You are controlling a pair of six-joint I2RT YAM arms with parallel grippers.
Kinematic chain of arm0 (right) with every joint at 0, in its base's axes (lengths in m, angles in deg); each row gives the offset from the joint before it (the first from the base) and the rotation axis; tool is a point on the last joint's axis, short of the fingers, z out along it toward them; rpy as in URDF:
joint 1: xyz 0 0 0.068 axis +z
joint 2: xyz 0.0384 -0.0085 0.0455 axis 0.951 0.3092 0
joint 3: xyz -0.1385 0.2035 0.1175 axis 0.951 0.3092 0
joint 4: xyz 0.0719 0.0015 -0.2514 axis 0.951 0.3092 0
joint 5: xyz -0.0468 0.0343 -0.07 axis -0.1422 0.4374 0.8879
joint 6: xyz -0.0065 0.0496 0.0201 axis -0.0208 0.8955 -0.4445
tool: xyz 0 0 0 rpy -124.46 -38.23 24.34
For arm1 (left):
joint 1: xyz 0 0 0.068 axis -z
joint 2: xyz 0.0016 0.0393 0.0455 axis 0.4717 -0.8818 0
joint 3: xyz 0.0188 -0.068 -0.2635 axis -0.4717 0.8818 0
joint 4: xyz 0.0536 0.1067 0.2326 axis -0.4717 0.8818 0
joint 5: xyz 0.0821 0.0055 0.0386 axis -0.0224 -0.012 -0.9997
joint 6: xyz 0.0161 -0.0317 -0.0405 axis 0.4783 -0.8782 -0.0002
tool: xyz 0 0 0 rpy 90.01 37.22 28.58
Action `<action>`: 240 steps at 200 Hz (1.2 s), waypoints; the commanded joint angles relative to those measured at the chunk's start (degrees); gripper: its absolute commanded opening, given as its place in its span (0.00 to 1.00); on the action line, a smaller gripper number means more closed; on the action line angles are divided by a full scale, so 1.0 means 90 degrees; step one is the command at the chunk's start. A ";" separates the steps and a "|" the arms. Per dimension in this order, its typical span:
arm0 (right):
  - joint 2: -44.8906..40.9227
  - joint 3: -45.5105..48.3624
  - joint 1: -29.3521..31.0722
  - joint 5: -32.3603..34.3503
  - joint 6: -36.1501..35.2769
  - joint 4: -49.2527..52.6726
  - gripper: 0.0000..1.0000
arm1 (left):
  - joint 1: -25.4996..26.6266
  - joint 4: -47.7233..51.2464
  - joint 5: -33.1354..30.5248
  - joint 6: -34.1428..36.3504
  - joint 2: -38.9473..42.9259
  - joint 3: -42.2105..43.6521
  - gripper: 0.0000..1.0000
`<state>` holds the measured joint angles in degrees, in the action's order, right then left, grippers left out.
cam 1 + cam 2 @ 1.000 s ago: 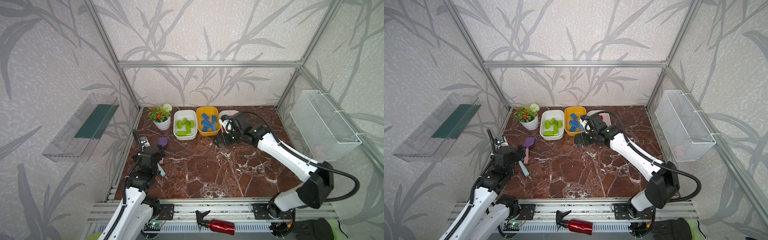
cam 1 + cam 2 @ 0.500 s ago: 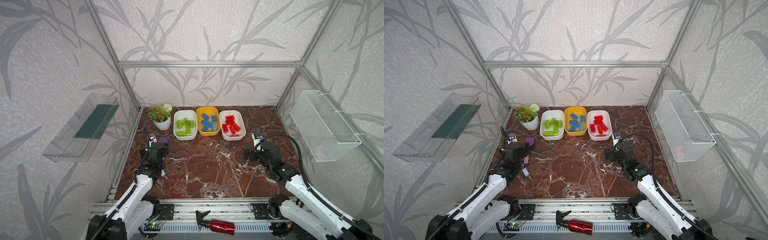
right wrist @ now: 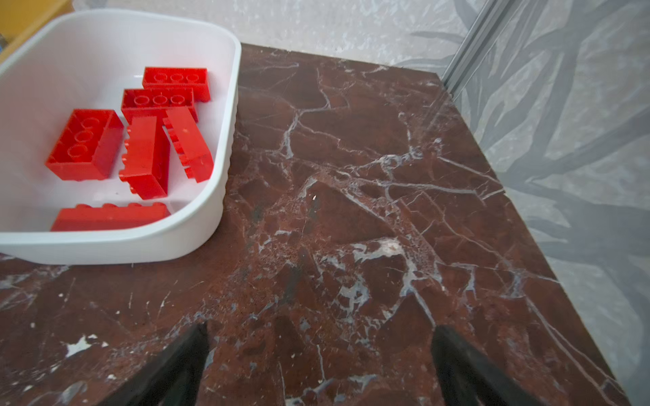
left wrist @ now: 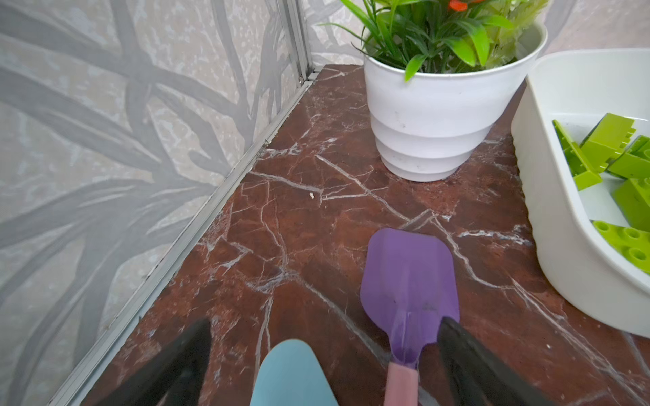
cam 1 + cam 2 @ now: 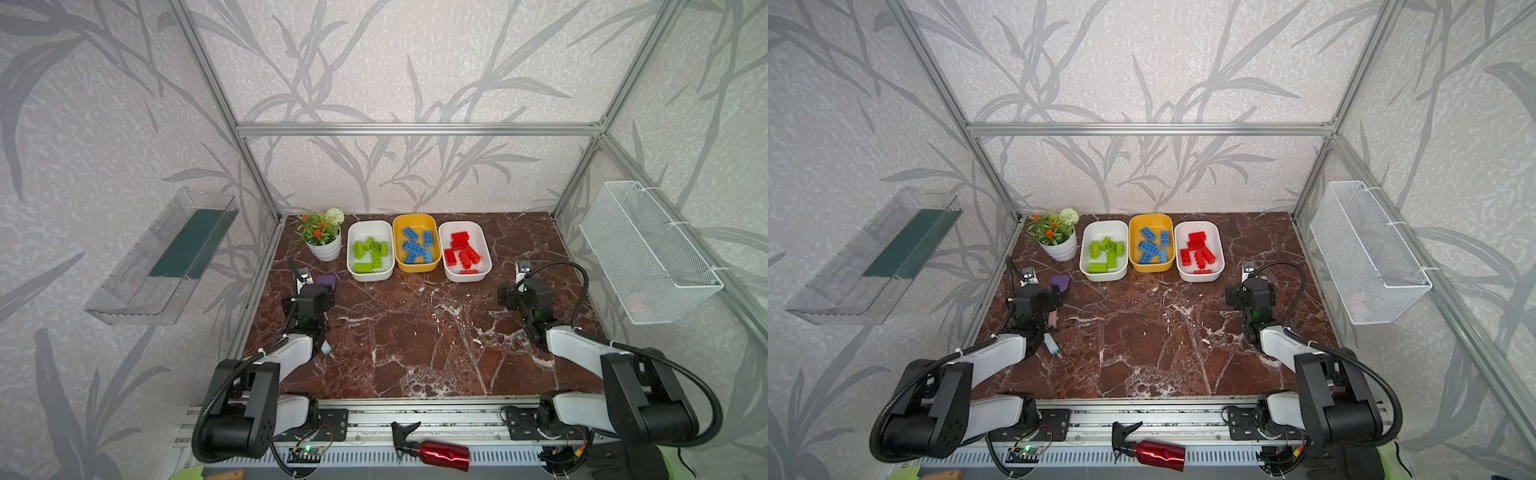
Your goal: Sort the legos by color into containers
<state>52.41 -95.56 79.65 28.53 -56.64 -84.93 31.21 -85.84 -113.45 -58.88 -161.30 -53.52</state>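
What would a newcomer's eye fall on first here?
The sorted colours at the back of the table: green bricks in a white tub, blue bricks in the yellow tub, red bricks in a second white tub. Both arms lie low at the sides; the left gripper stands open over a purple shovel, the right gripper open near the red bricks.

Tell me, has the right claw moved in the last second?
Yes. The right claw drew back from the red-brick tub toward the right wall.
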 commanded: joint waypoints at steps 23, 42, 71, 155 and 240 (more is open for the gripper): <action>0.1101 0.0145 -0.0210 -0.1143 -0.0062 -0.2463 0.99 | -0.0244 -0.1672 0.0741 -0.0038 -0.0755 -0.0029 0.99; 0.1196 0.0089 -0.0259 -0.1426 -0.0108 -0.2296 0.99 | -0.0256 -0.2024 0.0826 -0.0006 -0.1324 -0.0115 0.98; 0.1392 0.0218 -0.0379 -0.1669 -0.0055 -0.2909 0.99 | -0.0284 -0.1623 0.1044 0.0060 -0.1389 -0.0365 0.97; 0.1333 0.0191 -0.0391 -0.1710 -0.0054 -0.2782 0.99 | -0.0288 -0.1593 0.1042 0.0048 -0.1383 -0.0372 0.99; 0.1321 0.0176 -0.0391 -0.1719 -0.0054 -0.2766 0.99 | -0.0288 -0.1589 0.1042 0.0048 -0.1376 -0.0367 0.99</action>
<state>64.09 -94.27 76.33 13.31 -57.12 -107.38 28.83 -99.13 -104.42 -59.18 -174.00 -55.79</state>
